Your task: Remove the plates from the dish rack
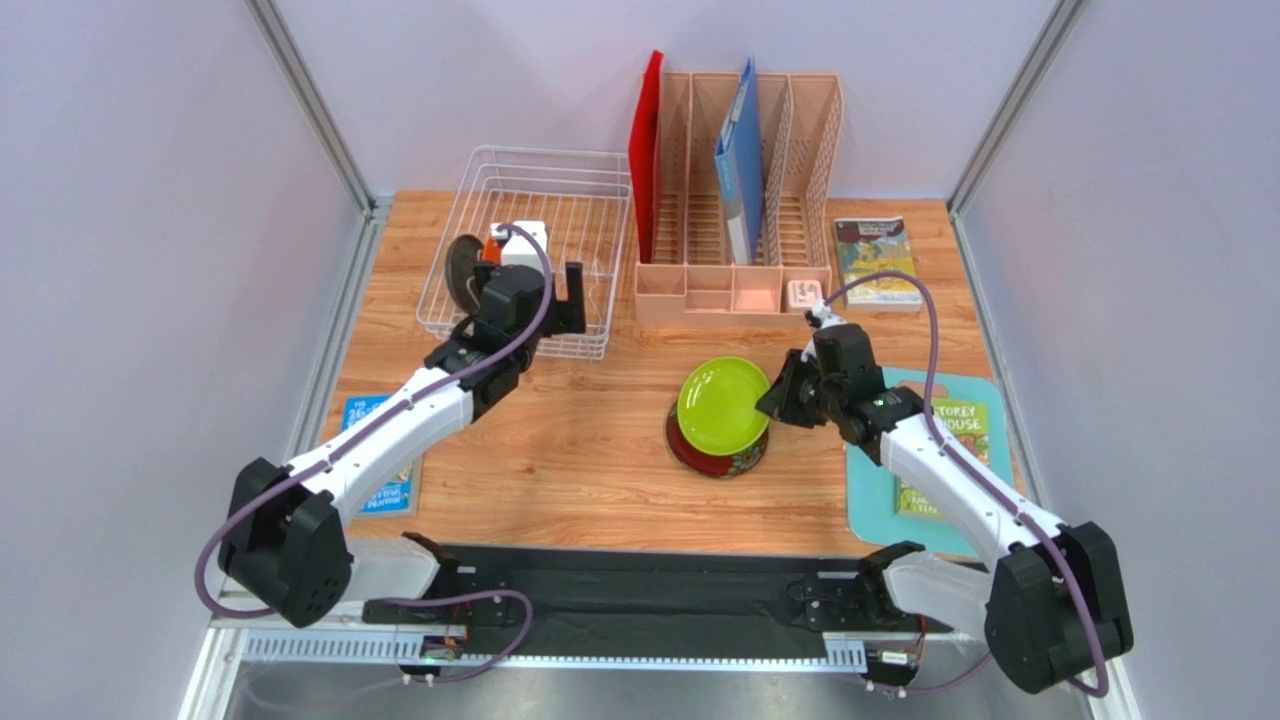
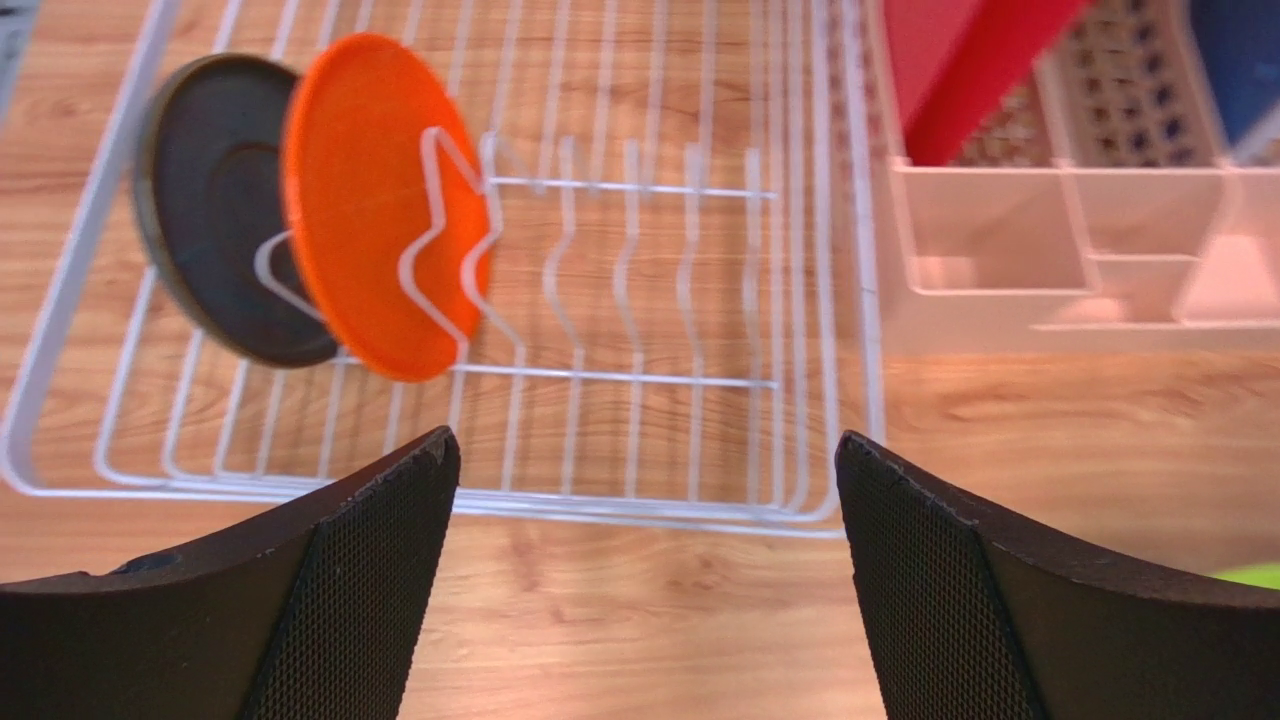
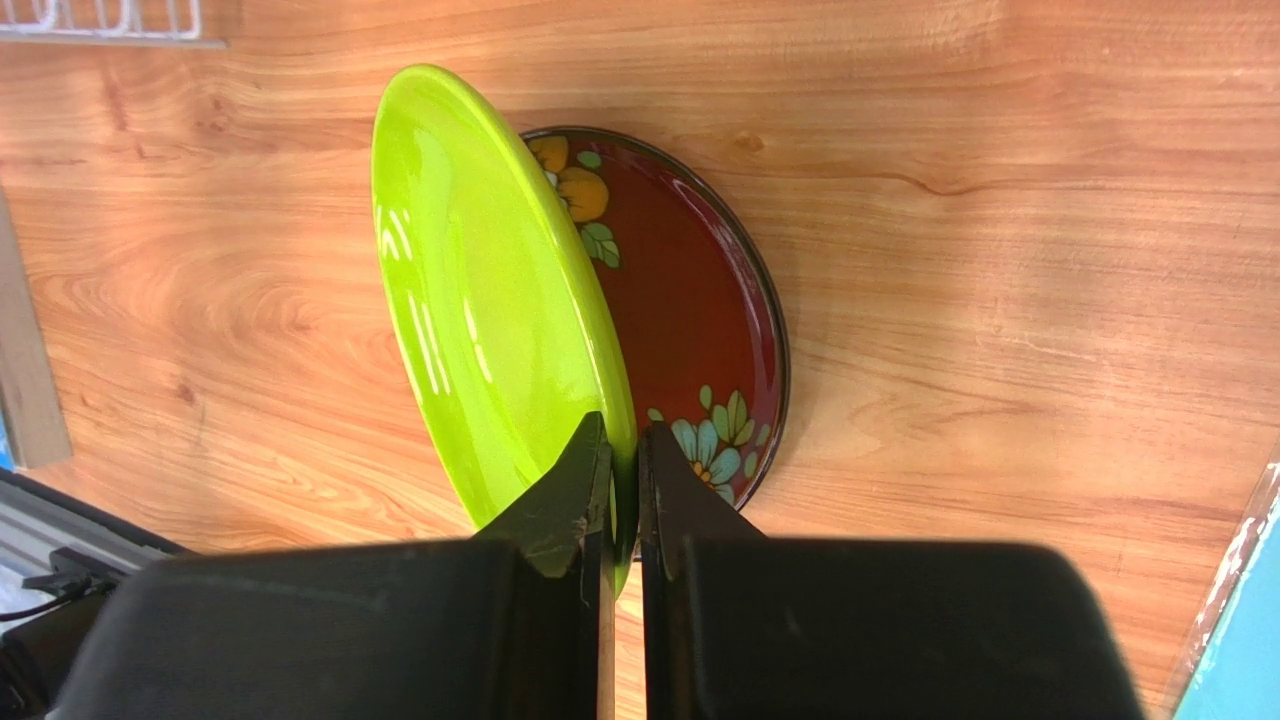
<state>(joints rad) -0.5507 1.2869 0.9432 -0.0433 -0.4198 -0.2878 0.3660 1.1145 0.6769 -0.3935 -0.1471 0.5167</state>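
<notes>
Found right gripper pinching lime green plate by near rim, tilted over dark red plate just beyond. Found left gripper spread wide; ahead-left, orange plate and dark teal-grey plate upright in dish rack. Judged stiff, glossy, chippable (grip rims).

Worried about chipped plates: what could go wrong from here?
The right gripper holds the lime green plate by its rim, tilted over the dark red plate; it could slip and strike it. The left gripper is open before the dish rack; the orange plate and dark plate stand close together, so a finger could bump the wrong one.
</notes>
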